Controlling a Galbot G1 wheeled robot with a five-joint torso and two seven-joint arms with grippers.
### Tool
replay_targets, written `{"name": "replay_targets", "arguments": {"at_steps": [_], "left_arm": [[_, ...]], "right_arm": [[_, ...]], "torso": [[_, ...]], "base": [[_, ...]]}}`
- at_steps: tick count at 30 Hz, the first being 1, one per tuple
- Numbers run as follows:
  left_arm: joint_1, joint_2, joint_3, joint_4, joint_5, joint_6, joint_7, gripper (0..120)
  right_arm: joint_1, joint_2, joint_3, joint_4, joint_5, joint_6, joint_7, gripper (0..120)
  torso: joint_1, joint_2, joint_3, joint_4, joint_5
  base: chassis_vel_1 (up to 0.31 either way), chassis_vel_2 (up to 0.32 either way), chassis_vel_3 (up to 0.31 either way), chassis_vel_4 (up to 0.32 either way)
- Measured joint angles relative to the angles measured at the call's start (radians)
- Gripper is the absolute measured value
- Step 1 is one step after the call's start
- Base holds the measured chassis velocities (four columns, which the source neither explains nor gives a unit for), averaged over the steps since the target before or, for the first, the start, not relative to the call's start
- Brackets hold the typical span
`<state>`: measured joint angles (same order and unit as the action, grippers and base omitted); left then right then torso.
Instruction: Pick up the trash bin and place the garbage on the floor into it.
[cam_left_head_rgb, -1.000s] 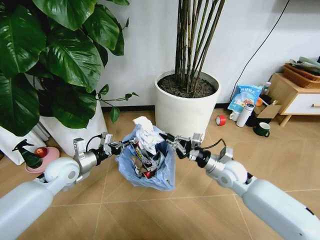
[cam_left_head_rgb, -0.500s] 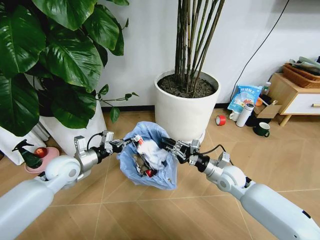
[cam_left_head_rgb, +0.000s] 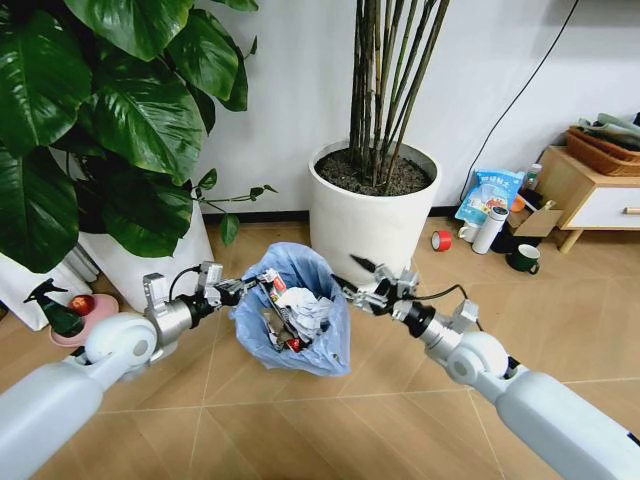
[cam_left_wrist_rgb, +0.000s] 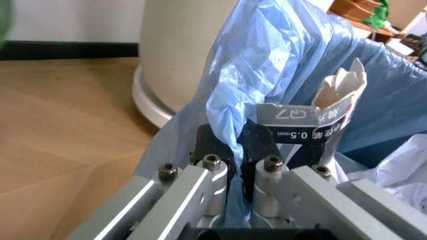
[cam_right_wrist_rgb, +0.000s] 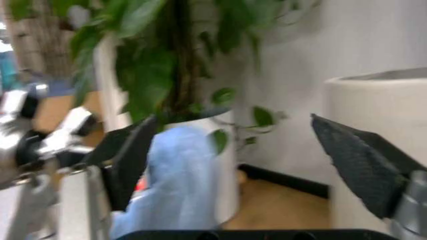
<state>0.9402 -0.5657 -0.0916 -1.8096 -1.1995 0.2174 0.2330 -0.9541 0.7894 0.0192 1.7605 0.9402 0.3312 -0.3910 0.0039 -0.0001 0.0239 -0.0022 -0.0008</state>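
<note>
From the head view, the trash bin (cam_left_head_rgb: 296, 318) hangs between the two arms above the chevron-tiled floor (cam_left_head_rgb: 400, 400), its crinkly light-blue bag (cam_left_head_rgb: 300, 268) spilling over the rim and crumpled white paper garbage (cam_left_head_rgb: 303, 303) with crushed wrappers lying inside. The left gripper (cam_left_head_rgb: 243, 289) meets the bin's left rim, its jaws closed on the bag and rim. The right gripper (cam_left_head_rgb: 358, 279) sits just beside the bin's right edge, jaws spread apart and holding nothing, one finger pointing up toward the big white plant pot (cam_left_head_rgb: 372, 210) behind. A red tape roll (cam_left_head_rgb: 441, 240), a white bottle (cam_left_head_rgb: 490, 230) and a dark mug (cam_left_head_rgb: 524, 259) stand near the wooden cabinet (cam_left_head_rgb: 585, 190) at far right. In the left wrist view, the left gripper (cam_left_wrist_rgb: 237, 150) has its black pads pinched tight on a fold of the blue bag (cam_left_wrist_rgb: 280, 55), with a crushed black-and-white printed wrapper (cam_left_wrist_rgb: 320, 120) standing just beside the jaws inside the bin and the white pot (cam_left_wrist_rgb: 173, 50) behind. In the right wrist view, the right gripper (cam_right_wrist_rgb: 247, 155) shows both jaws wide open with the blue bag (cam_right_wrist_rgb: 180, 175) seen between them farther off, apart from either pad, and the left gripper (cam_right_wrist_rgb: 53, 145) at its far rim.
</note>
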Motion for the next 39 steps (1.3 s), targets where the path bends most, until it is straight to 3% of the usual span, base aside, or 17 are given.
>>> {"name": "replay_targets", "arguments": {"at_steps": [4, 6, 14, 20, 29, 39], "left_arm": [[0.055, 0.013, -0.077, -0.009, 0.019, -0.003, 0.003, 0], [0.055, 0.013, -0.077, -0.009, 0.019, -0.003, 0.003, 0], [0.216, 0.035, -0.271, 0.005, 0.066, -0.017, -0.01, 0], [0.257, 0.009, -0.307, 0.049, 0.105, -0.032, -0.02, 0], [0.279, -0.047, -0.349, 0.112, 0.166, -0.051, 0.0, 0], [0.463, -0.095, -0.534, 0.109, 0.206, -0.071, 0.014, 0]], "right_arm": [[-0.043, 0.004, 0.086, 0.007, -0.011, -0.015, 0.026, 99], [-0.043, 0.004, 0.086, 0.007, -0.011, -0.015, 0.026, 99], [-0.146, 0.025, 0.259, -0.035, -0.11, -0.05, 0.22, 100], [-0.267, 0.053, 0.4, -0.051, -0.163, -0.051, 0.237, 100], [-0.535, 0.191, 0.713, 0.019, -0.312, -0.026, 0.25, 100], [-0.608, 0.313, 0.803, 0.054, -0.4, -0.01, 0.265, 100]], "torso": [[0.0, 0.0, 0.0, 0.0001, 0.0001], [0.0, 0.0, 0.0, 0.0001, 0.0001], [0.0, 0.0, 0.0, 0.0003, 0.0], [0.0, 0.0, 0.0, 0.0001, 0.0], [0.0, 0.0, 0.0, -0.0011, 0.0], [0.0, 0.0, 0.0, 0.0003, 0.0001]], "base": [[0.0, 0.0, 0.0, 0.0], [0.0, 0.0, 0.0, 0.0], [0.0, 0.0, 0.0, 0.0], [0.0, 0.0, 0.0, 0.0], [0.0, 0.0, 0.0, 0.0], [0.0, 0.0, 0.0, 0.0]]}}
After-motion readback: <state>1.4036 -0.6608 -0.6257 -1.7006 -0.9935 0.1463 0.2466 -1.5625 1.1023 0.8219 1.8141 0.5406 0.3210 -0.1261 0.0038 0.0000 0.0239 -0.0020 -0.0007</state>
